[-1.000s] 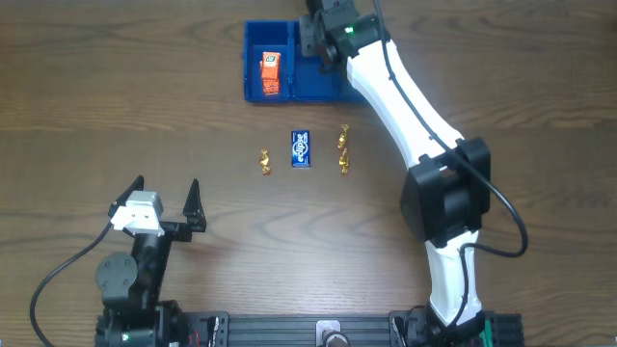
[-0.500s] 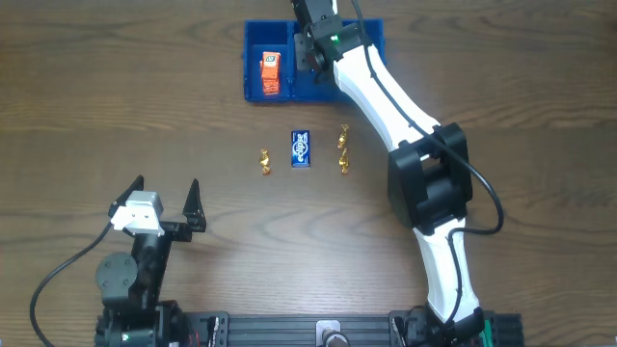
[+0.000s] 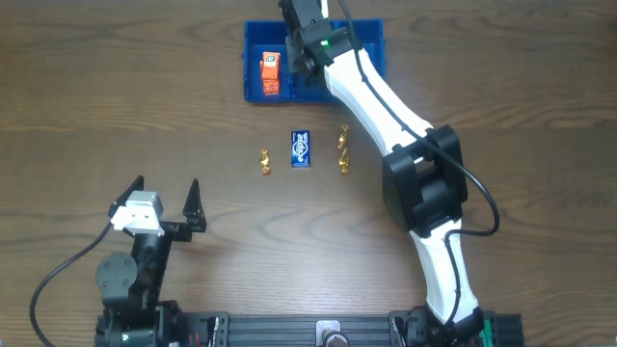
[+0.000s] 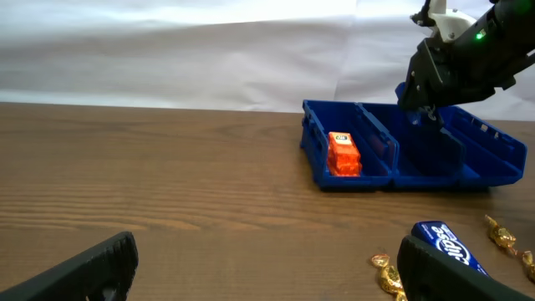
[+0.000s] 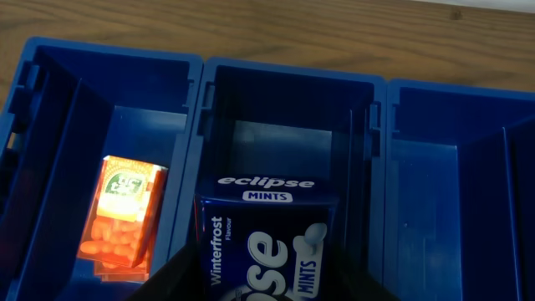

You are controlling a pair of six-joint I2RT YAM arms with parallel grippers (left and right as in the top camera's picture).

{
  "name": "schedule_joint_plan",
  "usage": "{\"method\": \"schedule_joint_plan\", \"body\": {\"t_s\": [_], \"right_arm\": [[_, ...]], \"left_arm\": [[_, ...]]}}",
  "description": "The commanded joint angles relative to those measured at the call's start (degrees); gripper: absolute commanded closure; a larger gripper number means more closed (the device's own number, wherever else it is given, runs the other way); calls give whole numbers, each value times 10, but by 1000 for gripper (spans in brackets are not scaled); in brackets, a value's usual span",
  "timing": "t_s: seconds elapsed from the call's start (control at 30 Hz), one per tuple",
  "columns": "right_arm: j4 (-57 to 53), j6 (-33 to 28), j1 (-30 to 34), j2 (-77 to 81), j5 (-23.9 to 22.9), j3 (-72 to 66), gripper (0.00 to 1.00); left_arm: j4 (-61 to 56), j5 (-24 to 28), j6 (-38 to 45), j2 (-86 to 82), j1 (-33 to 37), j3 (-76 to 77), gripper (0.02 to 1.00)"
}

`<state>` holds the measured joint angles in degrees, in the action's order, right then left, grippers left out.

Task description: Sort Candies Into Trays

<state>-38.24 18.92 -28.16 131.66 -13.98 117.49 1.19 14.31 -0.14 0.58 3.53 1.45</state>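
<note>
Right pincer (image 3: 301, 58) leftward with blue box (image 5: 266, 226)

The right claw (image 3: 303, 50), clamped on the blue mint box (image 5: 266, 238), has swung leftward along the blue tray (image 3: 372, 48), from nearer its right side to above the middle compartment (image 5: 288, 138).

Overhead view, low left wrist, right wrist over tray (image 5: 418, 184)
</note>
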Motion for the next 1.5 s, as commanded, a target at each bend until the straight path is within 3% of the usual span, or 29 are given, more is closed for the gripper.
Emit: {"method": "schedule_joint_plan", "body": {"t_s": [0.03,0.17,0.23,0.5,0.67,0.83,1.5], "right_arm": [[2,8,-3,3,-14,15,443],[2,8,-3,3,-14,15,205],[2,8,-3,3,-14,15,7],[-15,8,-4,-19,-14,15,3],[-134,43,-20,-64,-11,15,3],[-254,99,-44,-58,53,-2,3],[-222,172,-83,12,90,-128,3]], "left_arm": [[18,12,0,-3,-2,-12,23],[18,12,0,-3,-2,-12,23],[18,12,0,-3,-2,-12,20],[18,12,0,-3,-2,-12,20],[18,12,0,-3,-2,-12,20],[18,12,0,-3,-2,-12,20],[18,12,0,-3,-2,-12,20]]}}
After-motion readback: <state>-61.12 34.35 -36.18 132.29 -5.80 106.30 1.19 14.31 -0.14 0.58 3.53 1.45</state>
